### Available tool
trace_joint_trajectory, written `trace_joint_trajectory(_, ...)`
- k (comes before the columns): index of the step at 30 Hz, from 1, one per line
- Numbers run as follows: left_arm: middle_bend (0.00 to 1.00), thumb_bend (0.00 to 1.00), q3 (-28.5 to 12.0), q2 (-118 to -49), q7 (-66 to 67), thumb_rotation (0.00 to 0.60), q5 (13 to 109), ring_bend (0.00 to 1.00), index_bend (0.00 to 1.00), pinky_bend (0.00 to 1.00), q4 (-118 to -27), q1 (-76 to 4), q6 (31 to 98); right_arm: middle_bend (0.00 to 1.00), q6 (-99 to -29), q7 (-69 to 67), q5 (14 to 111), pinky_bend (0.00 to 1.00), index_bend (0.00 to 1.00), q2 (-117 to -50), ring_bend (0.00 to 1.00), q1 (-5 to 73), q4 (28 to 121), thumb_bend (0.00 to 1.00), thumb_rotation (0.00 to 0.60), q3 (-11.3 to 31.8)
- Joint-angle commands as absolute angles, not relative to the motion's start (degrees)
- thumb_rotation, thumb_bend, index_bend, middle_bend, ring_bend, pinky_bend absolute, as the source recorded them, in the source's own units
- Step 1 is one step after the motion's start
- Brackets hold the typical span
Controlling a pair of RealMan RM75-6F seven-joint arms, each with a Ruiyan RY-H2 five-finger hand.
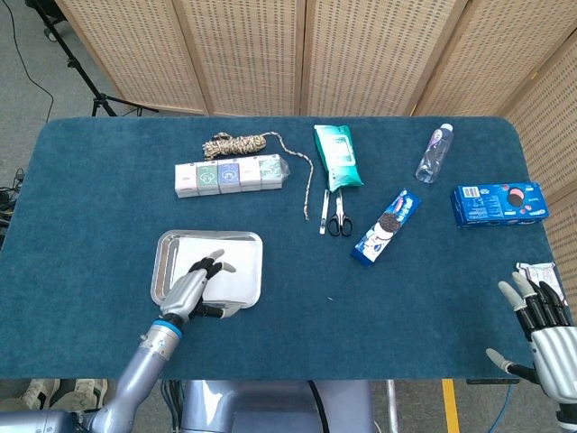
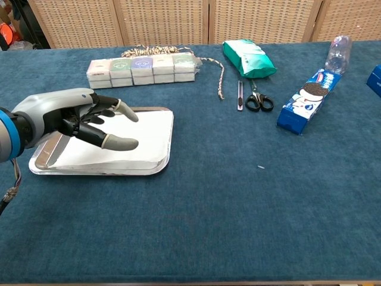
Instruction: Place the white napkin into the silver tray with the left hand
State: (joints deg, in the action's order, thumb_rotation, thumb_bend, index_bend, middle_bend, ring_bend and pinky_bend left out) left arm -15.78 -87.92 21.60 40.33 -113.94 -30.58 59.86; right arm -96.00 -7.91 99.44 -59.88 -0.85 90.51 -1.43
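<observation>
The flat white napkin (image 2: 128, 134) lies inside the shallow silver metal tray (image 2: 168, 143), filling most of its floor. Above the tray's near left part hovers the left robot hand (image 2: 77, 116), released, fingers spread and holding nothing. The tray sits on the blue cloth-covered bench (image 2: 238, 208). Beyond the tray stands a row of small pastel boxes (image 2: 141, 69), with a coil of braided rope (image 1: 236, 142) behind them. Well right of the tray lie black-handled scissors (image 2: 258, 99). The right robot hand (image 1: 548, 332) hangs off the bench's far right near corner, fingers apart, empty.
</observation>
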Motion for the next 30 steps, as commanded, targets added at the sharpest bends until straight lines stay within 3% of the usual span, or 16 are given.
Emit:
trace_joint_trajectory(1,0.0,0.19,-16.76,-82.5,20.02,0.439,33.84,0.0,0.27,0.0,-114.45,-33.62,53.19,0.0,-96.38,-8.18,99.58,0.0,0.0,-59.9,0.0,-1.0,90.34,0.0,0.6,-1.39)
trace_joint_trajectory(11,0.0,0.18,-15.5,-78.88,19.41,0.438,27.86,0.0,0.27,0.0,-112.89,-38.91,48.66,0.0,-96.31,-8.91,99.26,0.0,0.0,-59.79,0.0,-0.99,90.22,0.0,0.6,-1.29)
trace_joint_trajectory(30,0.0,0.18,-9.85,-79.27,19.49,0.438,24.99,0.0,0.27,0.0,-111.32,-44.27,50.35,0.0,-96.62,-9.58,99.11,0.0,0.0,-59.65,0.0,-1.15,90.16,0.0,0.6,-1.16)
